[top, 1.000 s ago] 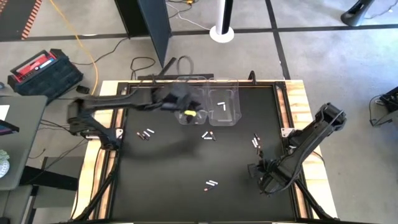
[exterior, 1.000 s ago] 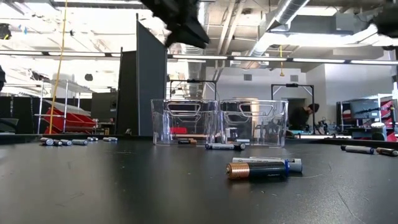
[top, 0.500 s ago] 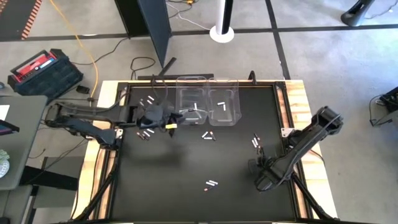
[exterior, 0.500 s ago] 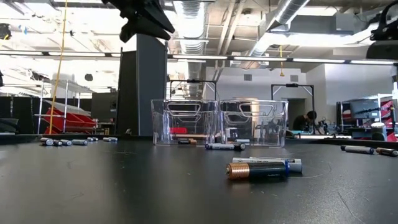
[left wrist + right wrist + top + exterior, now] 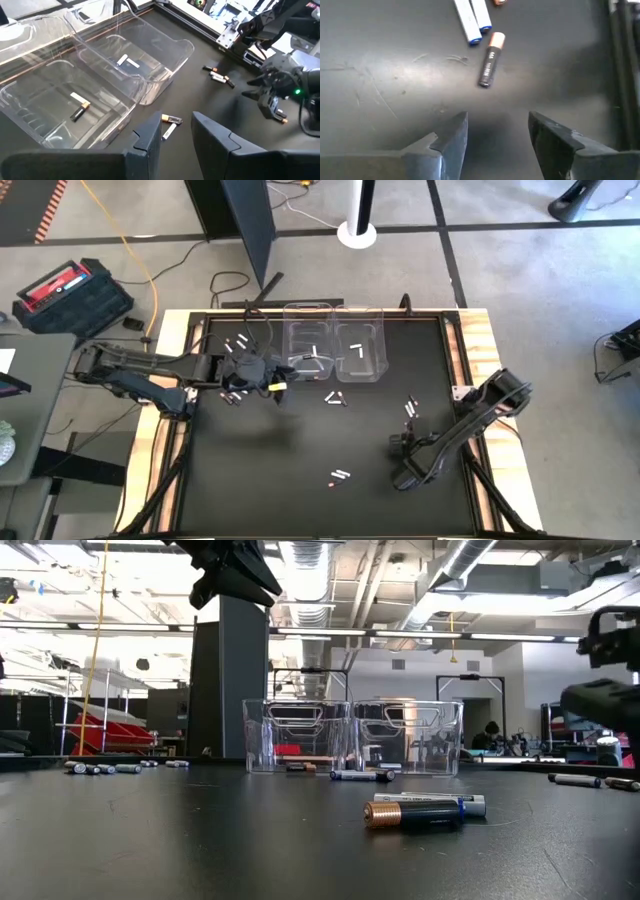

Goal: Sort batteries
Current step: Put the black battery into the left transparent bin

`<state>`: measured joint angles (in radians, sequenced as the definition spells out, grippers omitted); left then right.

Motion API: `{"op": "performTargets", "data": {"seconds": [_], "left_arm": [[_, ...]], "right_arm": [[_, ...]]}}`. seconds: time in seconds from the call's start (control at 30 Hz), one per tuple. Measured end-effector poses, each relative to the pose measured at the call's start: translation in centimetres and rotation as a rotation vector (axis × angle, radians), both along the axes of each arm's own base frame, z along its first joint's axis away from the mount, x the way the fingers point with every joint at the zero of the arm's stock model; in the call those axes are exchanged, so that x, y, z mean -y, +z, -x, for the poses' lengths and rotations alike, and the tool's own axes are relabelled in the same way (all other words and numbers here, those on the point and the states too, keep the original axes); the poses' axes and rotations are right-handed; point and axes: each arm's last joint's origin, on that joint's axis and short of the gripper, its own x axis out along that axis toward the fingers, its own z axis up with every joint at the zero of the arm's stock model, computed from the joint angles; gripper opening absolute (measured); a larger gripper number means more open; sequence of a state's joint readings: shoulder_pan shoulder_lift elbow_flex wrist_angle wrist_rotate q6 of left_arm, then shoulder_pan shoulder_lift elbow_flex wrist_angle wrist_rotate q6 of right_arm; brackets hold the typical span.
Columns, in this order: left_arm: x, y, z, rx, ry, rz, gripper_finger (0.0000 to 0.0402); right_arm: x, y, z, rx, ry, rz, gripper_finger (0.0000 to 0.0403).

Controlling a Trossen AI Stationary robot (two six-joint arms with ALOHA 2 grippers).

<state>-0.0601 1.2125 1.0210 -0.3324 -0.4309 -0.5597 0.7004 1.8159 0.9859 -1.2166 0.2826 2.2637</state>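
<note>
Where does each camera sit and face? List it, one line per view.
High: overhead, straight down on table; both arms show.
Low: table height, level across batteries toward clear bins; left arm overhead.
Left wrist: past left end effector toward bins, right arm beyond.
Right wrist: past right end effector down at batteries.
Shared: high, low, left wrist all show the bins.
</note>
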Motion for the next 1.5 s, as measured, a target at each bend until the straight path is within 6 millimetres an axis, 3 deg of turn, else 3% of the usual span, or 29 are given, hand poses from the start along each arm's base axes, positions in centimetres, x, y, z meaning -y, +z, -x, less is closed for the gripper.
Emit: {"op": "performTargets", "data": {"seconds": [0.57,1.0,1.5], "left_arm": [[0.1,0.0,0.0,0.026,-0.003,0.080,0.0103],[0.2,0.0,-0.1,0.048,-0.022,0.152,0.0103],[0.2,0.1,-0.1,0.044,-0.031,0.140,0.0103]], "right_arm": [[0.0,-4.0,-0.5,0.003,-0.009,0.204,0.0206],[1.2,-6.2,-1.0,-0.062,0.004,0.325,0.0124],[1.1,-6.2,-1.3,-0.083,0.026,0.305,0.0040]]}}
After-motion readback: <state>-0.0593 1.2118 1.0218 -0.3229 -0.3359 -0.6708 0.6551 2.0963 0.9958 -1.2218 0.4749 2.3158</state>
